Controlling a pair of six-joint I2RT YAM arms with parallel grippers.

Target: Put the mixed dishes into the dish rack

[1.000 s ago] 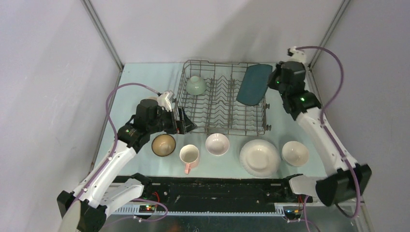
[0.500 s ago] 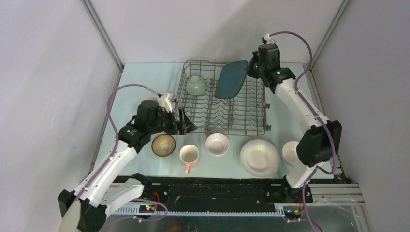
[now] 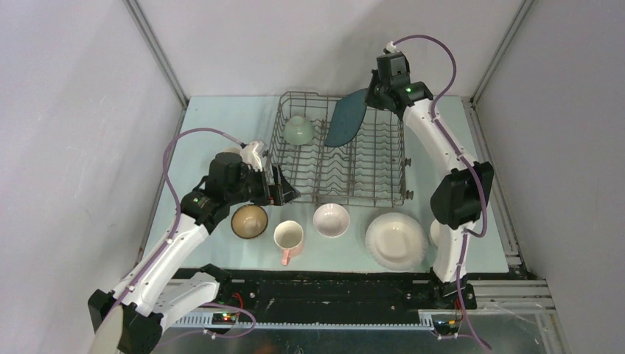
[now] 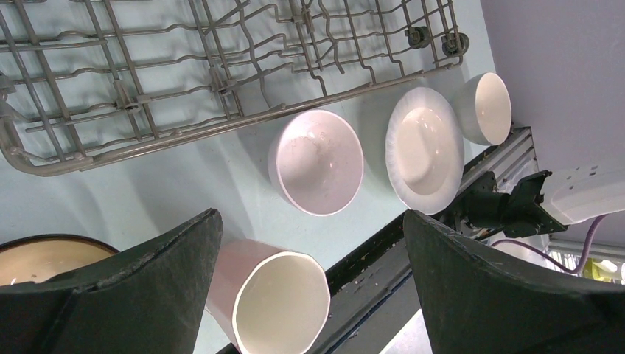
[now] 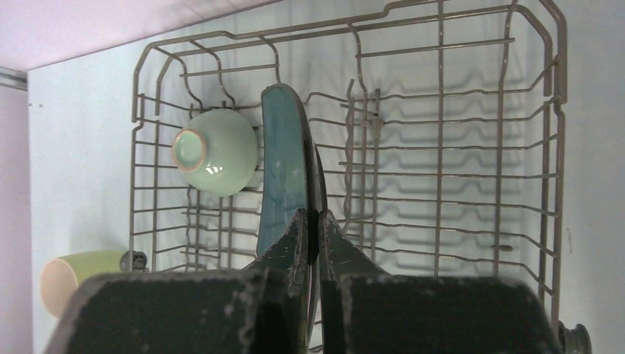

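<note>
The grey wire dish rack (image 3: 346, 200) stands mid-table with a pale green bowl (image 3: 298, 130) upside down in its back left corner. My right gripper (image 3: 368, 99) is shut on the rim of the dark teal plate (image 3: 345, 118), which it holds at a slant over the rack's back rows. In the right wrist view the teal plate (image 5: 284, 162) stands upright between the pinched fingers, next to the green bowl (image 5: 217, 151). My left gripper (image 3: 284, 188) hangs open at the rack's front left corner, above the pink mug (image 4: 273, 299) and a white bowl (image 4: 317, 162), holding nothing.
In front of the rack sit a brown bowl (image 3: 249, 220), the pink mug (image 3: 288, 237), a white bowl (image 3: 331, 219) and a white plate (image 3: 396, 240). Another white bowl (image 4: 485, 107) lies far right. A pale yellow-green mug (image 5: 74, 276) lies left of the rack.
My right arm swung left from the rack's right edge to over its back middle, turning the teal plate only slightly. The left arm stayed put.
</note>
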